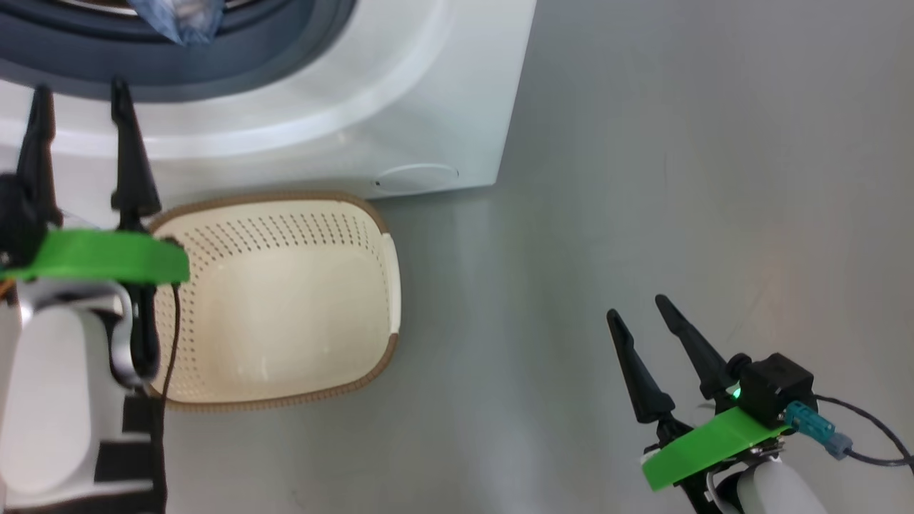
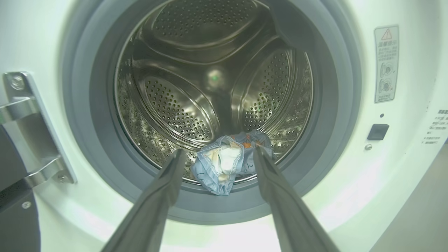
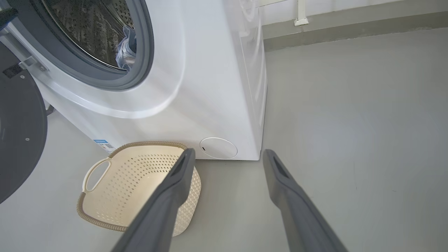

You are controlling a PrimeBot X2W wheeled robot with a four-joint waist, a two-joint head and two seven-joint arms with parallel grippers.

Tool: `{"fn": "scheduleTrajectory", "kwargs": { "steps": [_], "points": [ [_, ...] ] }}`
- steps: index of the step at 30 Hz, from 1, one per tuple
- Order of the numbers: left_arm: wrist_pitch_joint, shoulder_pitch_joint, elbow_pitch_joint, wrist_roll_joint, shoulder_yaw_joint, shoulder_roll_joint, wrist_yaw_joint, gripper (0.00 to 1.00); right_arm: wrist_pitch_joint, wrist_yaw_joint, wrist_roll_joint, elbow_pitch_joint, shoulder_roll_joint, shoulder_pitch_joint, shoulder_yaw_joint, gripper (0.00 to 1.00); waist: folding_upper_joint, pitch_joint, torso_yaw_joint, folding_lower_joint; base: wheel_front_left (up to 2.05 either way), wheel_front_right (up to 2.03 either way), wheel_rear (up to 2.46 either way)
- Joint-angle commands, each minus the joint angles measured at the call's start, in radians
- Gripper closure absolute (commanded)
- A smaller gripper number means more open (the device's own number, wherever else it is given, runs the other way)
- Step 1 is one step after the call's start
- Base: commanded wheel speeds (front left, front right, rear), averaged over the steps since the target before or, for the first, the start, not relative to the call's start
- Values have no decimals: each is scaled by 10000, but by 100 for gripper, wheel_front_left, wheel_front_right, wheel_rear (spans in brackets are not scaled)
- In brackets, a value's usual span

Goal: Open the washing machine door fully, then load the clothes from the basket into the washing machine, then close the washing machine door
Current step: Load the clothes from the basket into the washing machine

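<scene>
Soft, light clothes [image 2: 224, 164] slump onto the washing machine's [image 2: 350, 196] grey ring [image 2: 224, 206]; left tool [image 2: 219, 150], wide and empty, likely grips best at the bunched middle.

The washing machine door [image 3: 21, 133] runs off the left edge, and print on the warning sticker [image 2: 386, 63] is too small to read.

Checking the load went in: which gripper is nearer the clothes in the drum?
Left. The left gripper points straight at the clothes at the mouth of the drum, open fingers framing them. The right gripper hangs open over bare floor, beyond the corner of the washing machine.
</scene>
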Motion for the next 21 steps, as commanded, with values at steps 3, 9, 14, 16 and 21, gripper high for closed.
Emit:
{"fn": "scheduleTrajectory", "kwargs": {
  "steps": [3, 9, 14, 16, 21],
  "points": [
    [-51, 1131, -1034, -79, 482, 239, 33, 0, -48, 16, 72, -183, 108, 431, 266, 0, -1, -1031, 107, 0, 0, 0, 0],
    [-51, 3065, -2414, -168, 818, 73, 224, 0, -48, 16, 40, -279, 158, 730, 246, 0, -1, -1668, 66, 0, 0, 0, 0],
    [-51, 4128, -3067, -261, 911, -27, 349, 0, -48, 16, 25, -294, 167, 879, 252, 0, -1, -1911, 23, 0, 0, 0, 0],
    [-51, 4768, -3475, -343, 912, -88, 437, 0, -48, 16, 24, -333, 172, 949, 238, 0, -1, -1975, 10, 0, 0, 0, 0],
    [-51, 5502, -3927, -298, 834, -137, 619, 0, -48, 16, 18, -389, 157, 978, 241, 0, -1, -1965, -13, 0, 0, 0, 0]
  ]
}}
